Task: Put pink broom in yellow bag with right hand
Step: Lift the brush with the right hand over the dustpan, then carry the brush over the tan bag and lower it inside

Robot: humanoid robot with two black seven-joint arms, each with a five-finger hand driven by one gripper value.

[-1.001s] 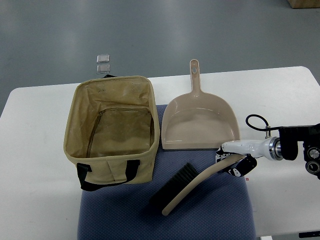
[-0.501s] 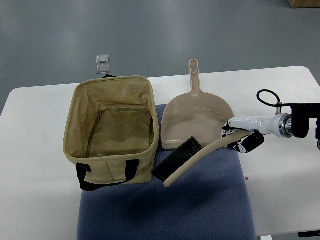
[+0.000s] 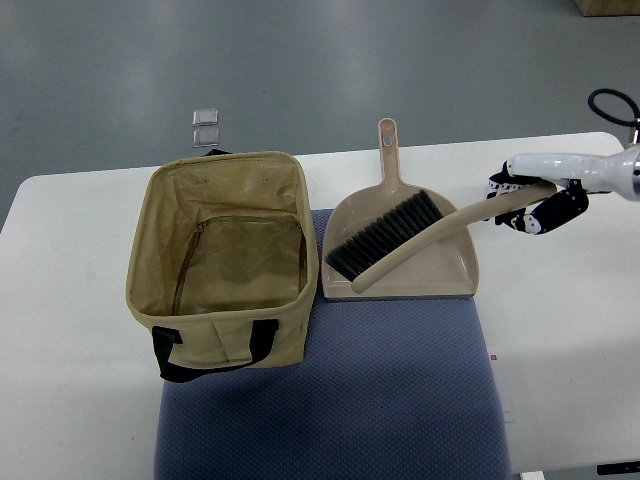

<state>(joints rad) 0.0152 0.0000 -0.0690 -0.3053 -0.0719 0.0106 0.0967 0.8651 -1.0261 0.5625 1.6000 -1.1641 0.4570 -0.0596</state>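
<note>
The right robot hand [image 3: 530,205] comes in from the right side and its fingers are wrapped tight around the end of the broom [image 3: 415,240] handle. The broom is pale, more beige than pink, with black bristles. It hangs over the dustpan [image 3: 400,255], with the bristles over the left part of the pan, and it is hard to tell if they touch it. The yellow bag [image 3: 225,262] stands open on the left, just beside the dustpan, with black handles on its near side. The broom is not in the bag. A blue mat [image 3: 330,400] lies on the white worktop [image 3: 70,350] under the bag and the near edge of the dustpan. Two small clear squares [image 3: 206,127] sit on the floor beyond the worktop.
</note>
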